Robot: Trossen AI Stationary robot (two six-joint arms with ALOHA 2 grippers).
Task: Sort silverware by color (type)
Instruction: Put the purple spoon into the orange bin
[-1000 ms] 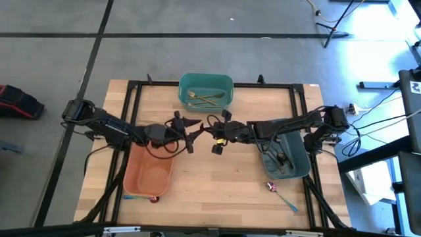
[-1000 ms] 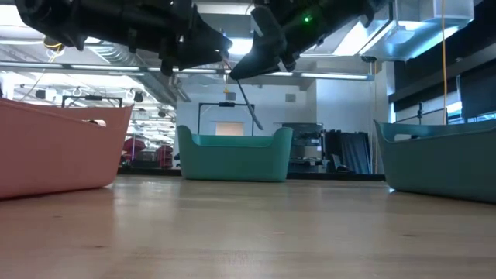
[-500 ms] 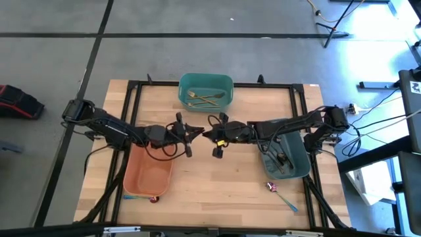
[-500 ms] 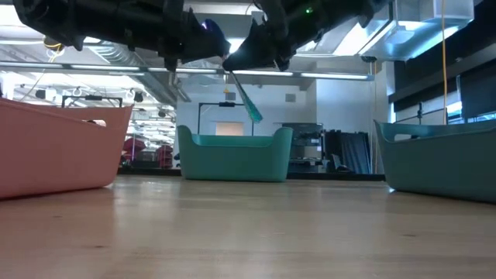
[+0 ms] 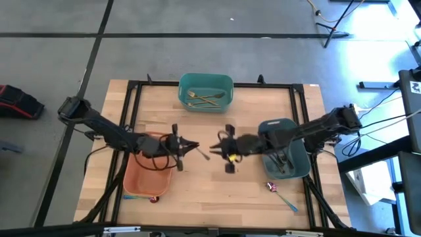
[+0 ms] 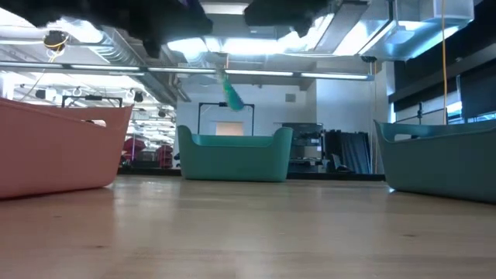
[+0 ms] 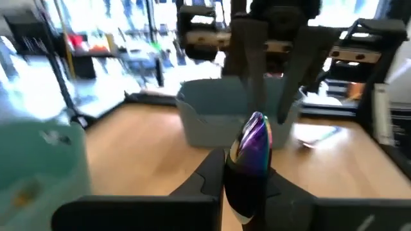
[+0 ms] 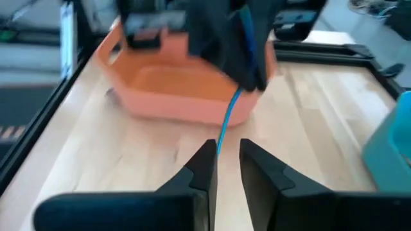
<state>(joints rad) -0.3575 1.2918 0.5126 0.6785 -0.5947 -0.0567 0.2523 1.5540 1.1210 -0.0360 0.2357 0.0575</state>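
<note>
My left gripper (image 5: 192, 147) is above the table's middle, just right of the orange bin (image 5: 148, 174), shut on an iridescent purple-blue piece of silverware (image 5: 204, 155). The piece sticks out toward my right gripper (image 5: 216, 146), which faces it a short way off. In the right wrist view that gripper (image 8: 228, 153) is open by a narrow gap with nothing between its fingers. The low view shows the piece (image 6: 232, 93) high above the tabletop. My left gripper pinches the iridescent piece between its two fingers, coming about level from the table's left. The piece's free part (image 7: 255, 138) reaches out past the fingertips. Its thin blue shaft (image 8: 232, 109) slants down toward my right gripper, lifted clear of the table.
A teal bin (image 5: 206, 82) at the far middle holds gold silverware (image 5: 204, 99). A grey-blue bin (image 5: 293, 128) at the right holds dark pieces (image 5: 279, 161). An iridescent spoon (image 5: 279, 194) lies near the right front. A small item (image 5: 154, 198) lies by the orange bin's near edge.
My left gripper has shut on the iridescent piece, which my right gripper held a second ago and has let go. Both grippers have moved toward the near edge. My right arm has risen a little, and the piece now stays with my left gripper.
</note>
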